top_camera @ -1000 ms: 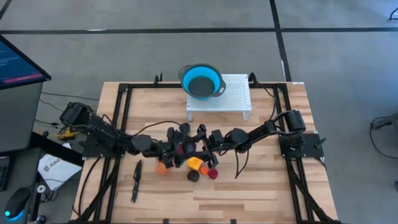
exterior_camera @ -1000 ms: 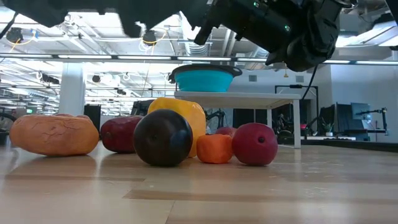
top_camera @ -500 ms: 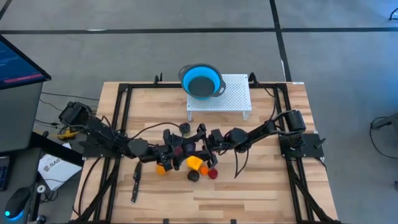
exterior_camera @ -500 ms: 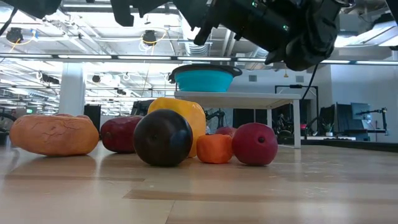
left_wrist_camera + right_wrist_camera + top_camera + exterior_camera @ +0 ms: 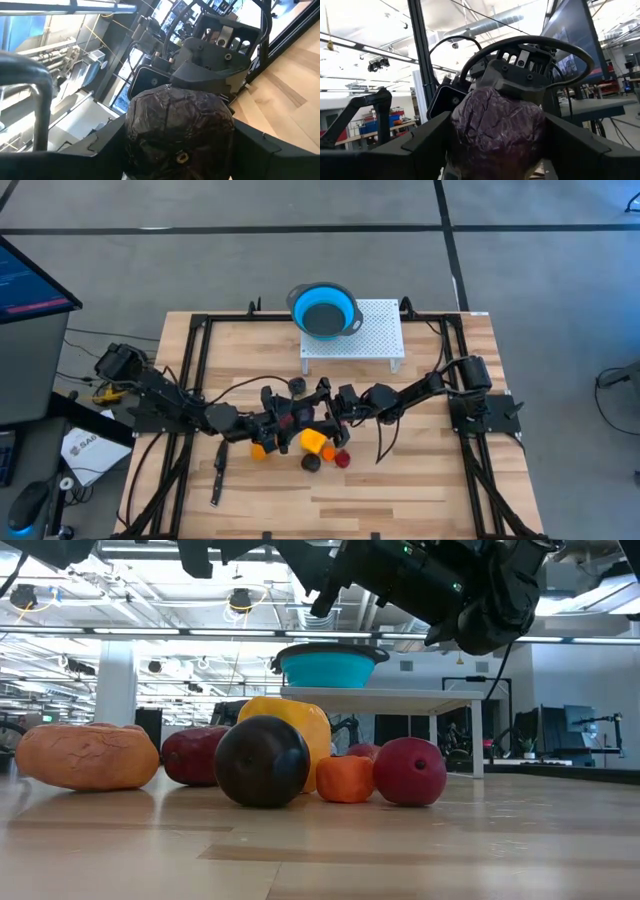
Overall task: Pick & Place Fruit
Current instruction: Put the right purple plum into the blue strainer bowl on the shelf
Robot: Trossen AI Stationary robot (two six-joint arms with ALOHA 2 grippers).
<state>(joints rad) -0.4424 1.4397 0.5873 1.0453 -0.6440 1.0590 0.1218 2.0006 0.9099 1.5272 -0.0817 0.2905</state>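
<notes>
Two tools meet above mid-bench. Your left tool [image 5: 180, 152] has its fingers [image 5: 95, 150] closed against a dark purple fruit [image 5: 177, 125], held clear of the bench [image 5: 400, 490]. Facing it, your right tool [image 5: 495, 147] flanks that same fruit; I cannot tell whether it grips. Below them, left to right, lie the orange fruit [image 5: 260, 449], yellow fruit [image 5: 313, 442], near-black fruit [image 5: 311, 463] and red fruit [image 5: 342, 459]. Behind, the blue bowl [image 5: 295, 305] sits on a white stand [image 5: 375, 330].
</notes>
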